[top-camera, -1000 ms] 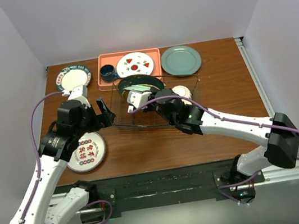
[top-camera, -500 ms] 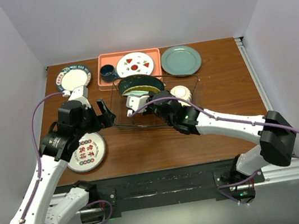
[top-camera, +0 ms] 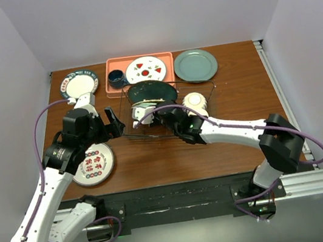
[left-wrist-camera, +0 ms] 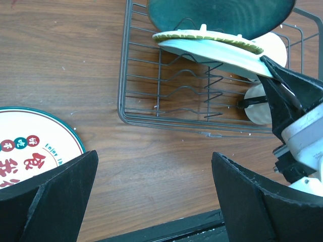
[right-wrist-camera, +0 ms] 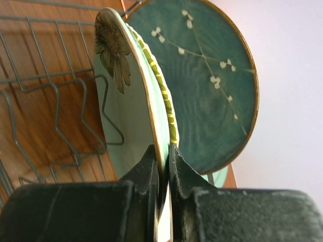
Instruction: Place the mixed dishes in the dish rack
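While the right gripper [right-wrist-camera: 162, 156] pinches the pale green flower-marked plate [right-wrist-camera: 126, 116] on edge over the dish rack [left-wrist-camera: 121, 75], beside the dark teal plate [right-wrist-camera: 212, 85], slotting is underway. Next, it likely needs lowering between 2 tines. The left gripper [left-wrist-camera: 154, 156] hangs wide open.
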Available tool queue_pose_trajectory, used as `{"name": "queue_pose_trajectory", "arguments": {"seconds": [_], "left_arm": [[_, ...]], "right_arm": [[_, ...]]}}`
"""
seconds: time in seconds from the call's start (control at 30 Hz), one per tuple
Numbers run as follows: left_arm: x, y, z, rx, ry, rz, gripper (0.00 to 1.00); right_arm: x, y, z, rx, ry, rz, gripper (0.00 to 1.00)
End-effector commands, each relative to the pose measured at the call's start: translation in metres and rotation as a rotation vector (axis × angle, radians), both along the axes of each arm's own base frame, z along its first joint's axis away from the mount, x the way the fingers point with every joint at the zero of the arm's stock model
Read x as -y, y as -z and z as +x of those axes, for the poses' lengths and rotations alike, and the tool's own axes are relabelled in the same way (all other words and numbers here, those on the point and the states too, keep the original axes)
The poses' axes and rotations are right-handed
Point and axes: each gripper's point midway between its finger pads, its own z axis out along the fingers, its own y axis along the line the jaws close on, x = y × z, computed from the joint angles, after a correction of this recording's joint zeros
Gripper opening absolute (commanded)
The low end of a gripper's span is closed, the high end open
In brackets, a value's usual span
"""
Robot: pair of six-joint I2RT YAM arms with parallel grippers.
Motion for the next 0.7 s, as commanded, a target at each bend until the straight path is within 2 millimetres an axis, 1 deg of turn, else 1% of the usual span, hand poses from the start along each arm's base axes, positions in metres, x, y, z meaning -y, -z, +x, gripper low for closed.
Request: {"name": "queue_pose_trajectory", "arguments": {"seconds": [0.0, 0.1, 0.13, 0.17, 0.2, 0.23, 0.27, 0.3, 0.33, 0.43, 0.5, 0.53, 0.57, 0.6, 0.63, 0.67], "left_arm": [[0.001, -0.005, 0.006, 0.041, 0.010, 0.010, 1.00], [0.001, -0.005, 0.007, 0.040, 0.010, 0.008, 1.00], [0.001, -0.005, 0.007, 0.039, 0.009, 0.009, 1.00], [0.001, -0.004, 0.007, 0.036, 0.009, 0.011, 1.00], [0.001, -0.004, 0.007, 0.036, 0.009, 0.011, 1.00], [0.001, -0.004, 0.008, 0.034, 0.008, 0.010, 1.00], [0.001, -0.004, 0.008, 0.036, 0.007, 0.011, 1.00], [0.001, -0.004, 0.008, 0.034, 0.007, 0.009, 1.00], [0.002, -0.004, 0.008, 0.032, 0.008, 0.009, 1.00], [0.002, -0.003, 0.009, 0.031, 0.006, 0.011, 1.00], [0.002, -0.003, 0.009, 0.030, 0.006, 0.009, 1.00], [0.002, -0.004, 0.010, 0.033, 0.006, 0.008, 1.00], [0.002, -0.003, 0.010, 0.032, 0.005, 0.009, 1.00], [0.003, -0.002, 0.011, 0.030, 0.005, 0.008, 1.00], [0.003, -0.002, 0.011, 0.030, 0.005, 0.008, 1.00], [0.003, -0.002, 0.012, 0.029, 0.005, 0.010, 1.00]], "right_arm": [[-0.011, -0.084, 0.028, 0.151, 0.048, 0.238, 0.15], [-0.011, -0.082, 0.039, 0.132, 0.073, 0.262, 0.20], [-0.009, -0.088, 0.044, 0.134, 0.084, 0.280, 0.22], [-0.010, -0.082, 0.048, 0.119, 0.095, 0.276, 0.23], [-0.009, -0.081, 0.052, 0.104, 0.111, 0.294, 0.26], [-0.005, -0.079, 0.058, 0.095, 0.128, 0.300, 0.33], [-0.005, -0.083, 0.062, 0.091, 0.137, 0.311, 0.35], [-0.005, -0.078, 0.065, 0.073, 0.148, 0.320, 0.36], [-0.004, -0.081, 0.068, 0.072, 0.155, 0.332, 0.40], [-0.004, -0.081, 0.065, 0.040, 0.142, 0.362, 0.46], [-0.005, -0.079, 0.061, 0.017, 0.131, 0.383, 0.52], [-0.003, -0.086, 0.057, 0.017, 0.121, 0.401, 0.55], [-0.002, -0.083, 0.053, 0.003, 0.116, 0.402, 0.60], [-0.004, -0.082, 0.050, -0.016, 0.106, 0.420, 0.63], [-0.001, -0.088, 0.044, -0.018, 0.099, 0.439, 0.65], [0.000, -0.089, 0.040, -0.029, 0.089, 0.446, 0.74]]}}
